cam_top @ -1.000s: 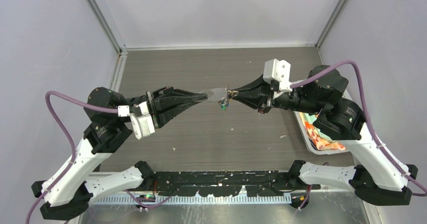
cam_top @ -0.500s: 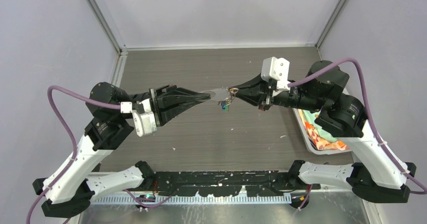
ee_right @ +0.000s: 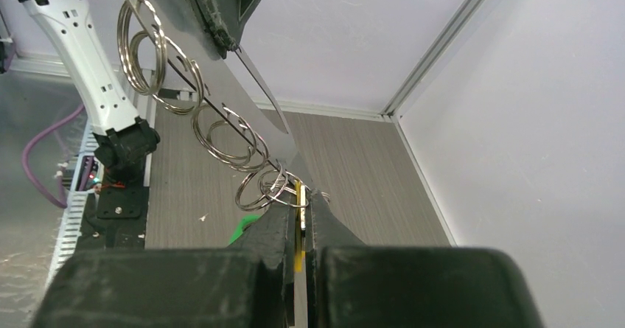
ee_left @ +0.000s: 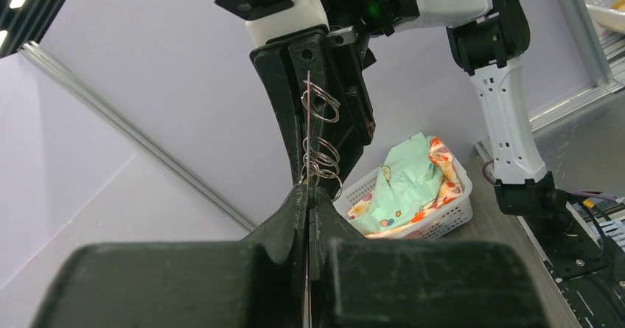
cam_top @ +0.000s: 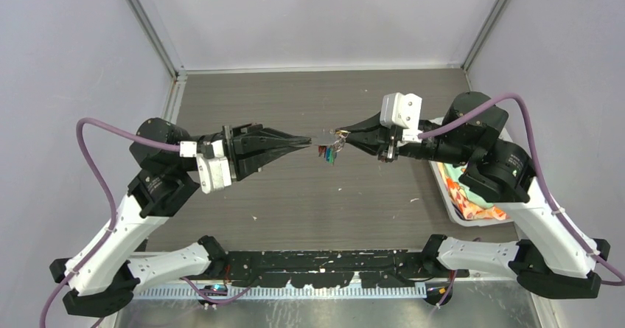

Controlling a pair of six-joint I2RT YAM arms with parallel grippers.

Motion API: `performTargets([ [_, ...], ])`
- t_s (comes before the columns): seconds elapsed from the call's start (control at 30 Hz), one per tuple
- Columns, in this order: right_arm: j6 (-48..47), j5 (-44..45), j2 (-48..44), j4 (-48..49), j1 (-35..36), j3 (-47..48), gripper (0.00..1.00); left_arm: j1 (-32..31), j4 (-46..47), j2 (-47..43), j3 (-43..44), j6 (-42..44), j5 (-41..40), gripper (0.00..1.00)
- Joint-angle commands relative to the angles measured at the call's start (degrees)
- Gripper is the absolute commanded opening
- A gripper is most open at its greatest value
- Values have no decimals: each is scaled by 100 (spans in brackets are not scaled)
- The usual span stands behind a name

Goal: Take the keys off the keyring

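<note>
The keyring, a flat silvery plate, hangs in mid-air between my two grippers above the table. My left gripper is shut on its left end; in the left wrist view the plate shows edge-on between the closed fingers, with wire rings along it. My right gripper is shut on a yellow key at the plate's other end. More keys dangle below, one of them green. Several split rings line the plate's edge.
A white basket of coloured cloth sits at the right edge of the table, under the right arm; it also shows in the left wrist view. Walls close the back and both sides of the grey wood-grain table.
Both grippers have shifted slightly with the keyring. The plate has turned more edge-on to the top camera. Both grips are unchanged.
</note>
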Motion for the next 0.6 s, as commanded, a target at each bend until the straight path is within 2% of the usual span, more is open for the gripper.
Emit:
performTargets([
  [0.0, -328, 122, -222, 778, 18, -257, 1, 8, 425, 36, 228, -328, 94, 0],
  [0.57, -870, 392, -800, 1861, 21, -1252, 1, 109, 559, 103, 167, -863, -97, 0],
])
